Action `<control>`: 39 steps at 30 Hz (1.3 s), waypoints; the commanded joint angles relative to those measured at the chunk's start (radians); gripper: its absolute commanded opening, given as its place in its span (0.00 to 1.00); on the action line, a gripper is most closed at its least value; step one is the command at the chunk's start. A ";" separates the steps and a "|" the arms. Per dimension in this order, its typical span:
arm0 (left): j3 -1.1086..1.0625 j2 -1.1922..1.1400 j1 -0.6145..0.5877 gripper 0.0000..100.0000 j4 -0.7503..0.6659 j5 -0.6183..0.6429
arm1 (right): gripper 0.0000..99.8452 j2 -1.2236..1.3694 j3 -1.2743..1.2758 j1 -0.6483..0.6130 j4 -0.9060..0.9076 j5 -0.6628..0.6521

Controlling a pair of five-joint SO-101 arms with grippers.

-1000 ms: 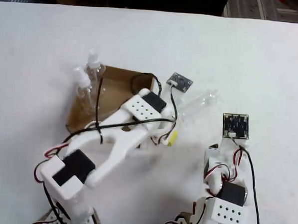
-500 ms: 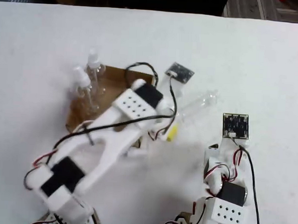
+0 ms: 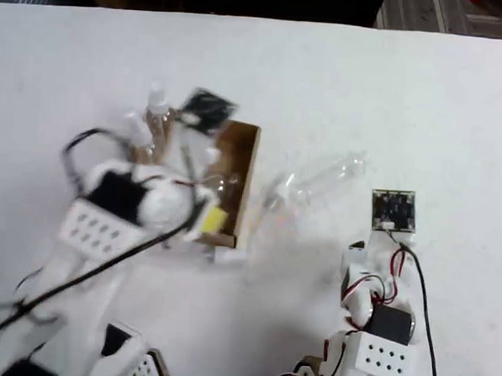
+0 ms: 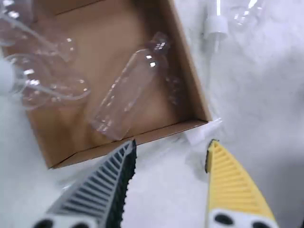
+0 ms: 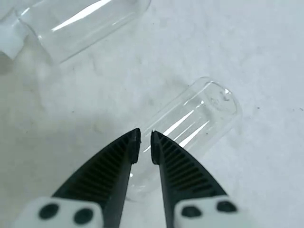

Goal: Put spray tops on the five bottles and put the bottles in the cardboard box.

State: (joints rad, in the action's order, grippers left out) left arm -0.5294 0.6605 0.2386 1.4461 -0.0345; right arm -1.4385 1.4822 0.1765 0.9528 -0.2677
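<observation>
The cardboard box (image 3: pixel 239 175) (image 4: pixel 109 40) sits left of the table's middle. A clear bottle (image 4: pixel 127 92) lies on its floor, and other clear bottles (image 4: pixel 45 71) lean at one side. Two capped bottles (image 3: pixel 149 115) stand at the box's far left corner. My left gripper (image 3: pixel 206 218) (image 4: pixel 171 145) hangs open and empty over the box's near edge, one finger grey, the other yellow (image 4: pixel 228 183). A clear bottle with a spray top (image 3: pixel 319 179) (image 4: pixel 218 21) lies on the table right of the box. My right gripper (image 5: pixel 145 142) is shut and empty above a lying clear bottle (image 5: pixel 190 123).
The right arm (image 3: pixel 374 329) rests at the near right, its wrist camera board (image 3: pixel 394 210) facing up. The left arm's black cables (image 3: pixel 85 146) loop over the box's left side. The lying spray-top bottle (image 5: pixel 80 21) lies beyond the right gripper. The far strip of the white table (image 3: pixel 366 84) is bare.
The left arm has swung left and back across the box, uncovering the box's right side. The right arm and the bottle lying right of the box have not moved.
</observation>
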 commanded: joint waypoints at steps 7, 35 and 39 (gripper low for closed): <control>-0.242 0.355 -0.410 0.24 -0.114 -0.063 | 0.02 0.002 -0.282 -0.306 0.119 0.003; -0.621 0.062 -0.768 0.24 -0.744 0.195 | 0.10 1.058 -0.856 -0.923 -0.222 0.700; -0.624 0.058 -0.766 0.24 -0.746 0.195 | 0.15 1.175 -0.945 -0.949 -0.216 0.752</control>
State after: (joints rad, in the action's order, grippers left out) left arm -1.1937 0.7219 -0.5163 0.7311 0.1435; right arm -0.3138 0.6368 -0.7488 0.7503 0.4534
